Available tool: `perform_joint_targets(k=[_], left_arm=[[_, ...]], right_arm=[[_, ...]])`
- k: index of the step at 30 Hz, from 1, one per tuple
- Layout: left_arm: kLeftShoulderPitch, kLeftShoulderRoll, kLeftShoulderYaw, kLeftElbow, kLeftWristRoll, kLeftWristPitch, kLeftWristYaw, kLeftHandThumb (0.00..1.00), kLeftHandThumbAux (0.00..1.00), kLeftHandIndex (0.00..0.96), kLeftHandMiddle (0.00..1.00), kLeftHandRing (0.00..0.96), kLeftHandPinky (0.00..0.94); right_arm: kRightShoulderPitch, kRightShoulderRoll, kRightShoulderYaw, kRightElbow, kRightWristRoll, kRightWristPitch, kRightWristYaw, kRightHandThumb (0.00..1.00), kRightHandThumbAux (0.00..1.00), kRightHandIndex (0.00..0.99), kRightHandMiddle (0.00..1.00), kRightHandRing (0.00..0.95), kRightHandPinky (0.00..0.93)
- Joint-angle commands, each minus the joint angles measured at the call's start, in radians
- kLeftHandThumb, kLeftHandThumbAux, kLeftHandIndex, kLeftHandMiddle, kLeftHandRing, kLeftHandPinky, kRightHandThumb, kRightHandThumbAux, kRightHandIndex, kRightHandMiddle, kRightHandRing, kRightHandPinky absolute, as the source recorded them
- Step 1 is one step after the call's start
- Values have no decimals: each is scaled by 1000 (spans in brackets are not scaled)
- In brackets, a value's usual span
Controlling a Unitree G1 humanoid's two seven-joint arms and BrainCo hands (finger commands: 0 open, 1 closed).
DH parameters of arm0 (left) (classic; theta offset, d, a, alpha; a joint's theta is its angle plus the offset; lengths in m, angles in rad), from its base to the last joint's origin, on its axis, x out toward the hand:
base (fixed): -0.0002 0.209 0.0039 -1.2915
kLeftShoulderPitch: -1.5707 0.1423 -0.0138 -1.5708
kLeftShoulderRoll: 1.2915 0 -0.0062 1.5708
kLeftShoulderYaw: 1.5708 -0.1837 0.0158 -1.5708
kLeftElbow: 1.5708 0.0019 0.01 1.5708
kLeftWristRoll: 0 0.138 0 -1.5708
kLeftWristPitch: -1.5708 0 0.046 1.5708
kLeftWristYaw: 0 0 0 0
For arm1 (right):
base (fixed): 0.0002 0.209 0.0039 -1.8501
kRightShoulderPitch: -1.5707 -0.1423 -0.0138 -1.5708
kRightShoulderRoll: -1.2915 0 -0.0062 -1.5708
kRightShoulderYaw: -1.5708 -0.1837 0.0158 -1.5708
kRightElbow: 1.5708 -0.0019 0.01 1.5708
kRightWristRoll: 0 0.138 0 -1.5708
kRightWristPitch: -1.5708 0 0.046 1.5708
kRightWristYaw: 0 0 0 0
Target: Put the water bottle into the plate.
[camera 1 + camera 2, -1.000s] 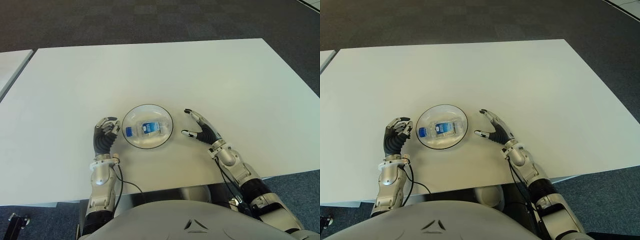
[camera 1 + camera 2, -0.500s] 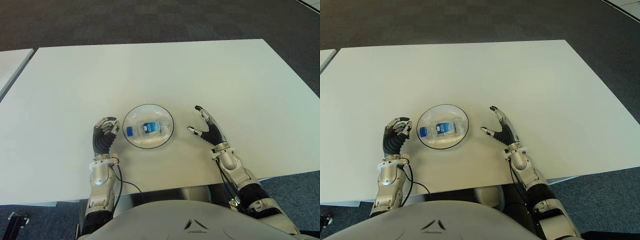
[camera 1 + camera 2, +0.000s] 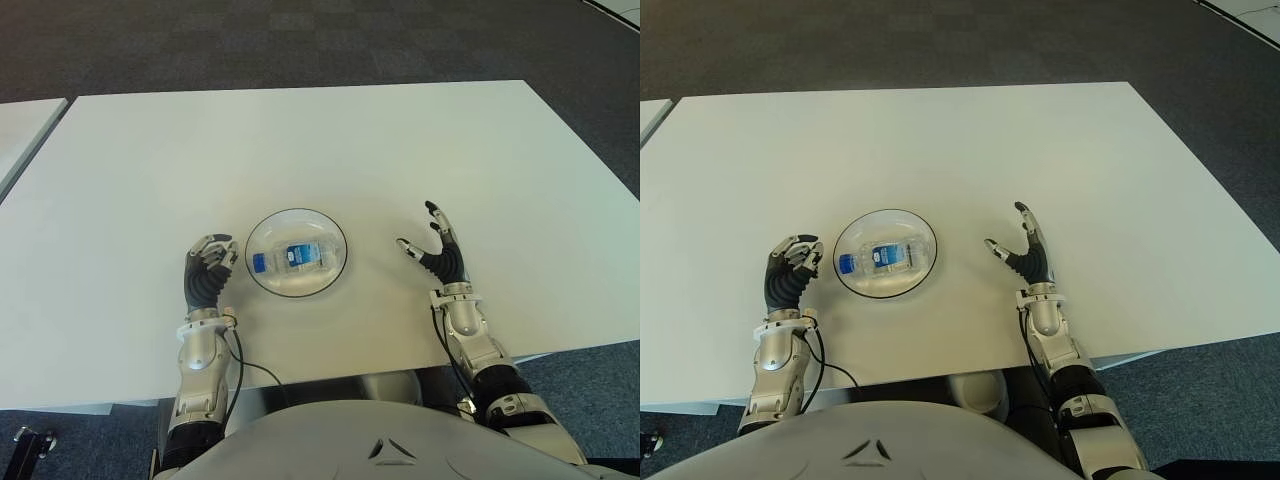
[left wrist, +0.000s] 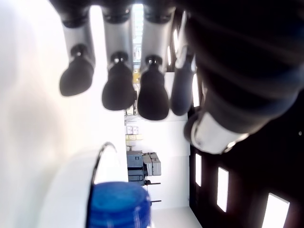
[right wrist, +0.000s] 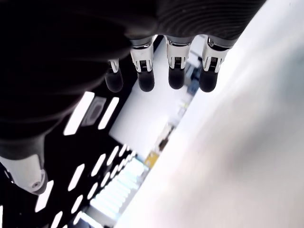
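Note:
A small clear water bottle (image 3: 293, 256) with a blue cap and blue label lies on its side inside the white round plate (image 3: 331, 238) near the table's front. Its blue cap (image 4: 117, 204) shows close up in the left wrist view. My left hand (image 3: 207, 272) sits just left of the plate with its fingers curled, holding nothing. My right hand (image 3: 437, 247) is well to the right of the plate, raised with fingers spread and empty.
The white table (image 3: 300, 150) stretches wide behind and to both sides of the plate. A second white table's corner (image 3: 20, 125) shows at the far left. Dark carpet (image 3: 300, 40) lies beyond.
My right hand has drawn away from the plate toward the right and lifted its fingers more upright. The bottle, the plate and my left hand have stayed put.

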Motion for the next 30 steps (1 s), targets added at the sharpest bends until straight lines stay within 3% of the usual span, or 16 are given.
perform_joint_targets(k=[1,8,14,17,22,30], left_arm=[[-8,3,4,21,-5,3,-11,702,717,434,762,772,768],[-10,1,3,22,-3,6,-6,702,717,434,759,768,764],[-10,0,4,22,-1,7,-4,702,717,434,759,768,763],[-10,-1,4,23,0,7,-2,702,716,434,759,767,761],[-10,-1,4,24,0,6,-3,703,716,434,760,768,766],[-9,1,3,24,-3,0,-9,703,716,434,761,770,770]], right_arm=[[51,88,-29,33,79,-11,4,114,700,0,0,0,82],[59,150,-79,-8,212,42,80,99,816,24,27,41,126],[65,189,-118,-49,300,124,144,134,924,160,140,155,248],[69,216,-143,-87,367,211,186,145,966,211,194,206,295],[76,257,-179,-145,461,316,245,163,993,274,275,281,358],[114,307,-189,-296,488,454,228,189,998,340,363,383,453]])
